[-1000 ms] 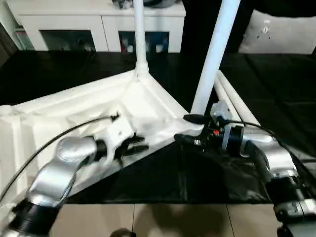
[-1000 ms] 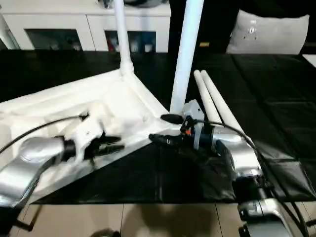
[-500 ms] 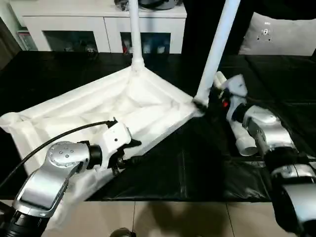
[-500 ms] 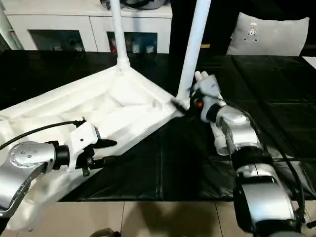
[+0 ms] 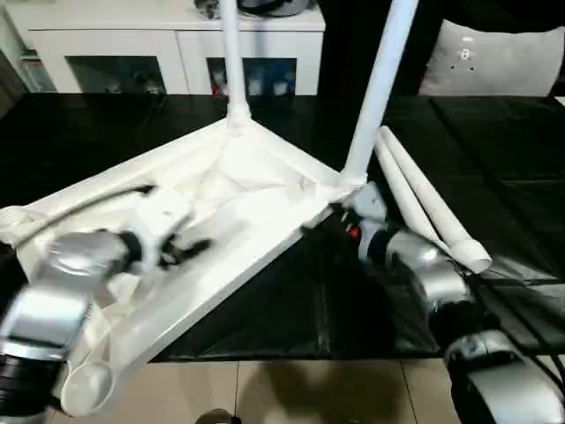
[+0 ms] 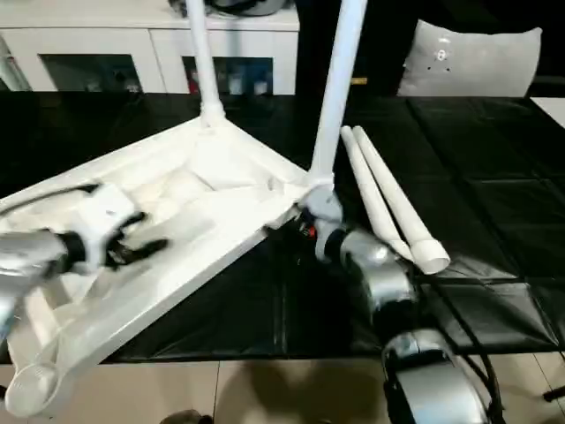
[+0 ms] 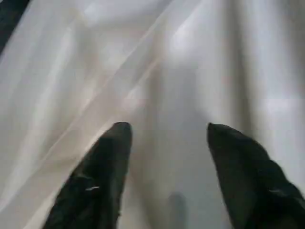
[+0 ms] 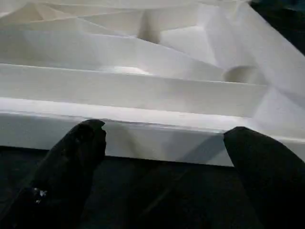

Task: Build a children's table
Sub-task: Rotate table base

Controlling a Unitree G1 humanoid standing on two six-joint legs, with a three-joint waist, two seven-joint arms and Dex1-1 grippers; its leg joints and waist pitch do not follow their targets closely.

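Both pincers stand wide and hold nothing. Left gripper (image 7: 164,143) hovers over the ribbed underside of the upturned tabletop (image 5: 238,190); right gripper (image 8: 164,138) faces that top's side rim, near the corner socket holding an upright leg (image 5: 375,88). Another leg (image 5: 231,62) rises from the far corner. Two loose legs (image 5: 424,199) lie on the black mat (image 5: 291,300) beside the tabletop.

A home living room is suggested by a white cabinet (image 5: 168,53) with glass doors, a grey cushion (image 5: 490,66) and a tiled floor (image 5: 291,393).
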